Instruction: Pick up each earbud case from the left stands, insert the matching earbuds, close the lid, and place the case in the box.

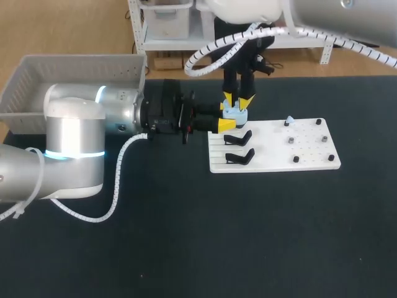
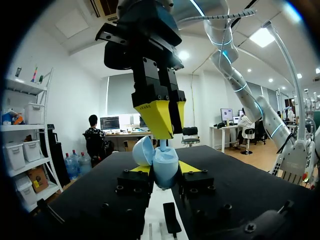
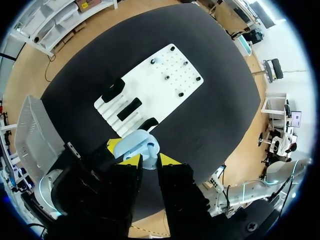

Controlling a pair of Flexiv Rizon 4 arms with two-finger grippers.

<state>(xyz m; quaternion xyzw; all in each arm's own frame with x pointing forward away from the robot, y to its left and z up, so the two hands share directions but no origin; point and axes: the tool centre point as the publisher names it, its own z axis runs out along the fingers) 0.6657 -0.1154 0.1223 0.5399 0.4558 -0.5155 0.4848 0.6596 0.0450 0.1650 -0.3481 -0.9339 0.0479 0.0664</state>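
Above the black desk [image 1: 186, 236], at the white board's [image 1: 310, 158] far left corner, the right gripper [image 1: 239, 100] should descend straight and slowly, so the earbud [image 2: 163, 144] seats squarely. The left gripper [image 1: 227, 119] clamps the open pale-blue case [image 2: 164, 167] from both sides. The right fingers, nearly closed, pinch the earbud just above it

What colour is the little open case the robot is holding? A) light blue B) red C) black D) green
A: the earbud case, lid open and pinched between the yellow tips of the left gripper, is light blue.
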